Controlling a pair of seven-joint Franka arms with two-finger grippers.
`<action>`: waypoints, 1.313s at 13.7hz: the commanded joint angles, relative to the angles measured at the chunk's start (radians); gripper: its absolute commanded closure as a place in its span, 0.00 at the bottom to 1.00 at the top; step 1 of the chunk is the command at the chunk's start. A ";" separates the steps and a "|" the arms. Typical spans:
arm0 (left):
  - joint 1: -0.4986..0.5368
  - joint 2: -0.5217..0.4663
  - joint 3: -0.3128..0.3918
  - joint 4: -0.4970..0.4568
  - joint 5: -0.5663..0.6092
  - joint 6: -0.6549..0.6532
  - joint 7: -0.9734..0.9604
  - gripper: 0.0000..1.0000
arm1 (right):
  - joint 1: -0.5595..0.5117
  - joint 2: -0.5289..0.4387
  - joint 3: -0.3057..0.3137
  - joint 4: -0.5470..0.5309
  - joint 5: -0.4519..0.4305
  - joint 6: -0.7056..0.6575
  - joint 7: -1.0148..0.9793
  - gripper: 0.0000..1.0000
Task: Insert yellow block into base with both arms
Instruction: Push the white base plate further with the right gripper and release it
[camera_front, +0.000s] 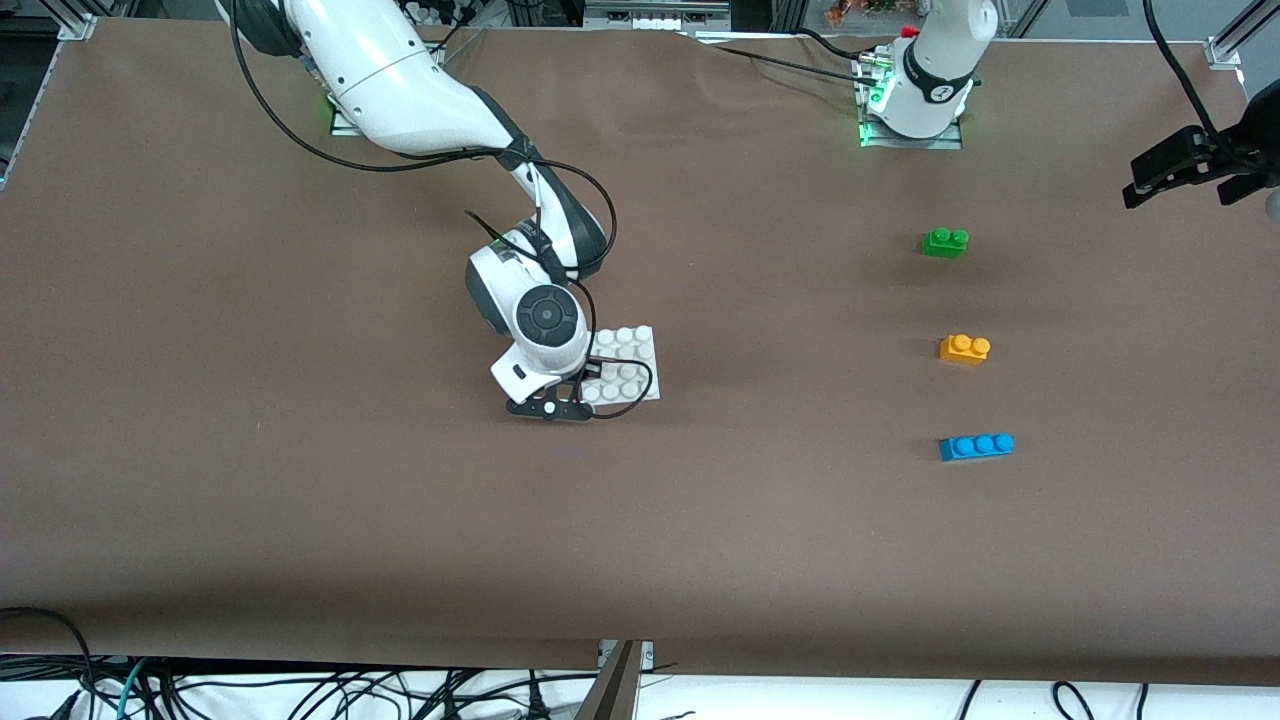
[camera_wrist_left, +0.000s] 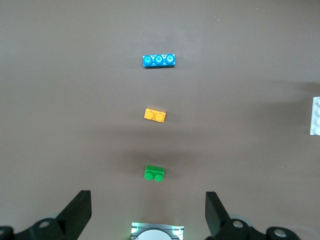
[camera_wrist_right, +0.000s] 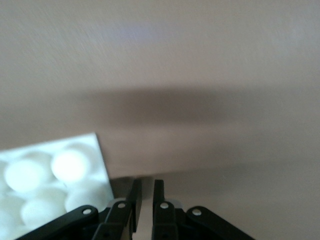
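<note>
- While the right arm bends low over the table, the right gripper (camera_front: 590, 392) sits down at the base (camera_front: 634, 348), at the corner nearer the front camera. Its fingers are squeezed almost together, and I cannot tell if they pinch the base's edge or just touch it.
- If that hold is weak, the base could slide when a block gets pushed in.
- Away from the base, toward the left arm's end of the table, three blocks lie in a row: the green brick (camera_front: 945, 242) farthest from the front camera, the yellow block (camera_front: 964, 348) in the middle, the blue brick (camera_front: 976, 446) nearest.
- Nothing touches the yellow block yet.
- Farther still from the base, the left gripper (camera_front: 1180, 180) hangs high with its fingers wide apart, holding nothing.
- It could grab the wrong brick, since the three sit close.
</note>
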 joint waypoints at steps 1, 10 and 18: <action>0.003 0.002 0.006 0.010 0.002 -0.012 0.004 0.00 | 0.001 -0.024 0.006 0.001 0.009 -0.085 -0.035 0.84; 0.003 0.002 0.006 0.008 0.002 -0.012 0.002 0.00 | 0.004 -0.020 0.041 -0.005 0.013 -0.125 -0.038 0.84; 0.003 0.002 0.008 0.008 0.002 -0.012 0.002 0.00 | 0.012 -0.014 0.056 -0.005 0.015 -0.133 -0.026 0.84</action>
